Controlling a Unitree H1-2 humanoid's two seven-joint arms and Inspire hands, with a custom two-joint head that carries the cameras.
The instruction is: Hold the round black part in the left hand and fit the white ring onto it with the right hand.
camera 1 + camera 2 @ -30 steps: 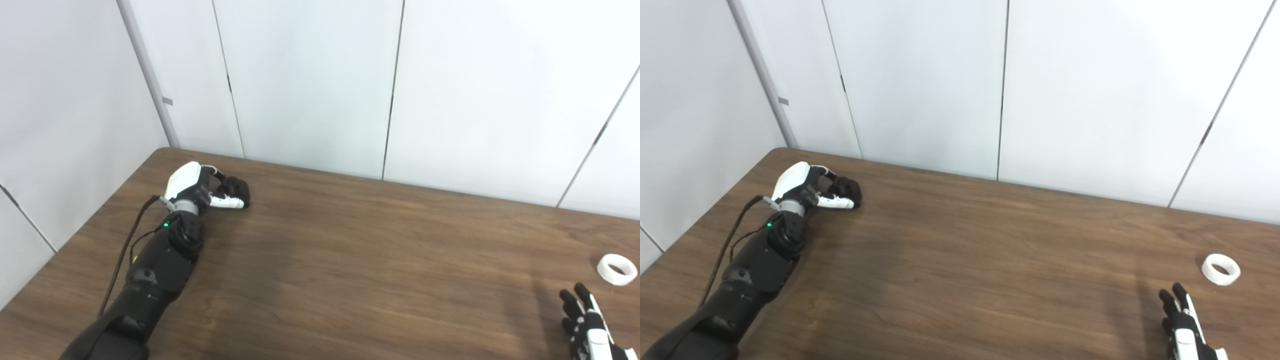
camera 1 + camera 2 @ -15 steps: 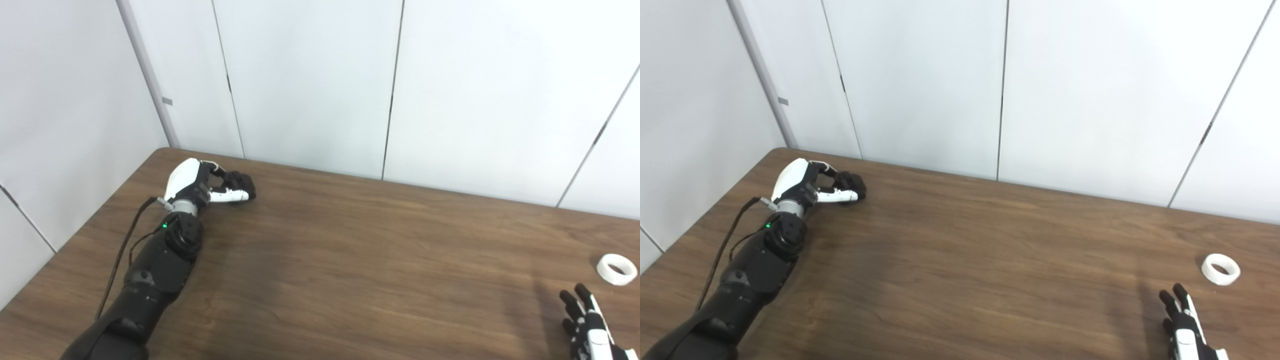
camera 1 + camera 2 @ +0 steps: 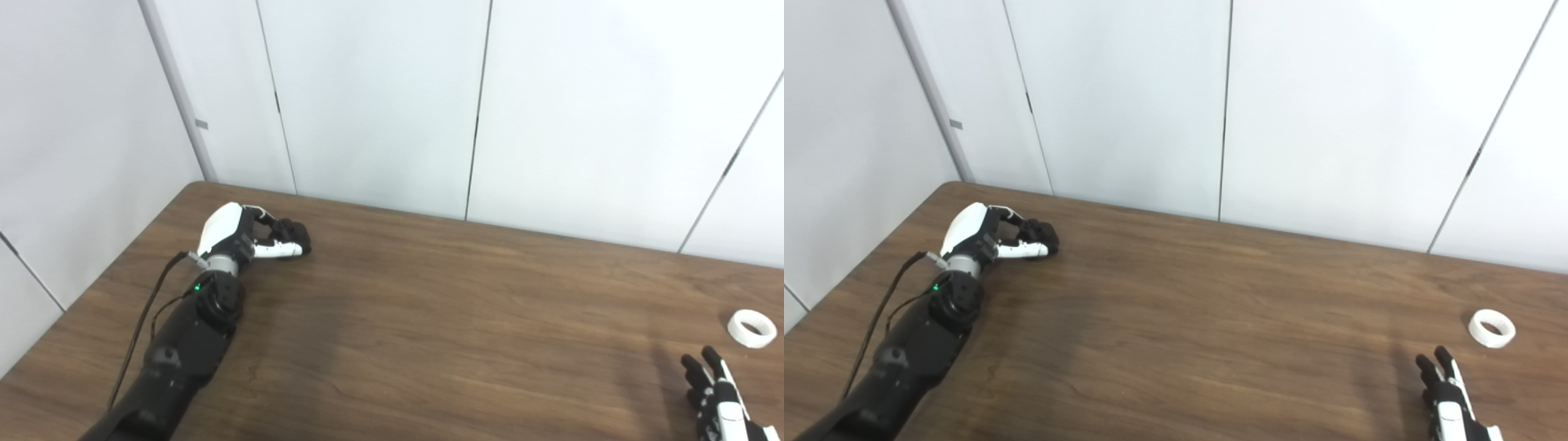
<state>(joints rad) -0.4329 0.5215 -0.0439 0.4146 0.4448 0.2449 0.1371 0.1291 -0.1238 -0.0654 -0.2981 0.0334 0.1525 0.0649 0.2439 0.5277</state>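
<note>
We find the left hand (image 3: 248, 236) at the upper left of the frame, resting on the brown table (image 3: 429, 318) with its fingers (image 3: 278, 250) curled around the round black part (image 3: 294, 231). The part is dark against dark fingertips, so we cannot tell whether it is clamped firmly or only enclosed, nor whether it is clear of the table surface. We judge the grasp to be in progress: the hand sits low and side-on, which suits closing on a small part lying on the wood.

The white ring (image 3: 1492, 328) lies flat on the table at the right edge of the frame, untouched. The right hand (image 3: 1445, 392) enters at the lower right corner, just below and left of the ring, apart from it. Its fingers point upward in the frame, extended and slightly apart, holding nothing. We judge it to be waiting near the ring so that its reach will be short once the black part is secured.

Part and ring are well apart, at opposite sides of the table. No fitting has begun.
</note>
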